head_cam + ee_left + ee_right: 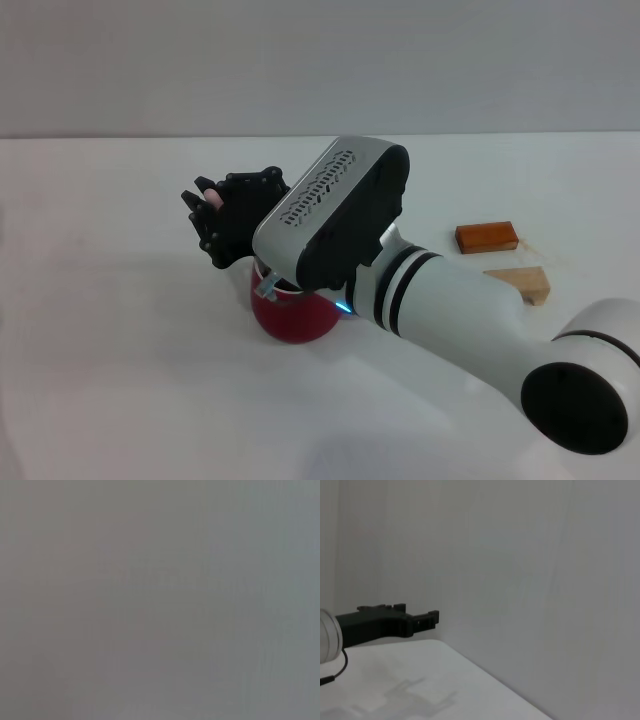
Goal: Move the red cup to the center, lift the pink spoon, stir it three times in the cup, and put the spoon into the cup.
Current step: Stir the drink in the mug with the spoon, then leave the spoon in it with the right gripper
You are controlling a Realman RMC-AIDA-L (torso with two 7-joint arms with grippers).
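White tabletop (110, 380), plain grey wall behind. Right gripper (213, 215): black, above the table's middle, fingers closed on the pink spoon (211, 192), whose pale handle end shows between them. Red cup (292, 312): just below the wrist housing, partly hidden. Orange-brown block (487, 237) and light wooden block (520, 283): near the right edge. Left gripper: seen in the right wrist view.

- The right arm reaches in from the lower right, wrist tilted upward and leftward.
- The right hand (215, 215) is raised, its black fingers (205, 200) pinched together.
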